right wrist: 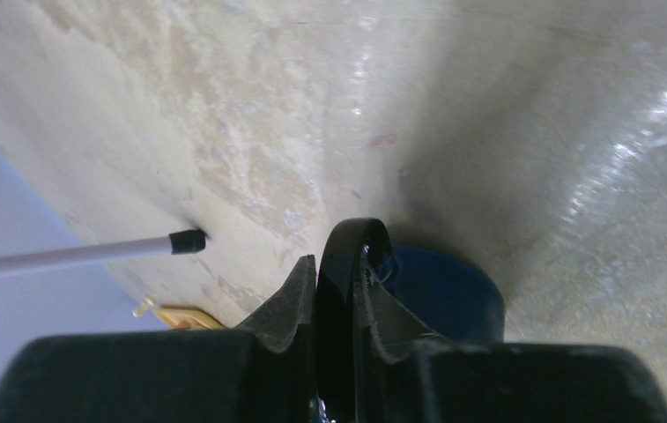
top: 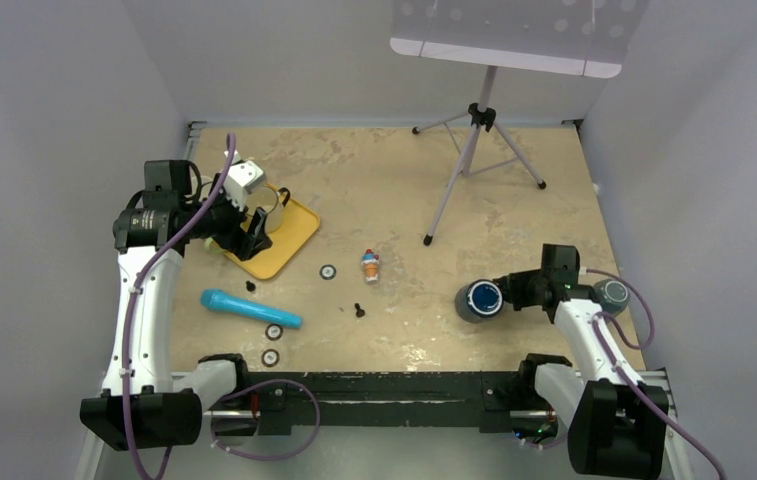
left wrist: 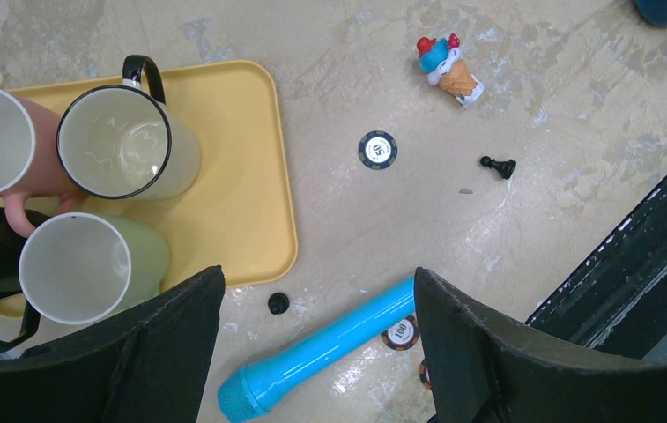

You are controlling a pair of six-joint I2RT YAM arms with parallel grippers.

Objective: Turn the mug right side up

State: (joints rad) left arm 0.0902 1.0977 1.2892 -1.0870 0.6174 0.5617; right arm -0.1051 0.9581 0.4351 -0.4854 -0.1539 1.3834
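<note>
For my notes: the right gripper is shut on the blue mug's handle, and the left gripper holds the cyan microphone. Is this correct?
Not quite. The left wrist view shows the left gripper open and empty; the cyan microphone lies on the table. The right gripper is shut on the handle of the blue mug.

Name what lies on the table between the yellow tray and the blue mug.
Top view: a poker chip, an ice-cream toy and a black pawn lie between tray and mug.
</note>
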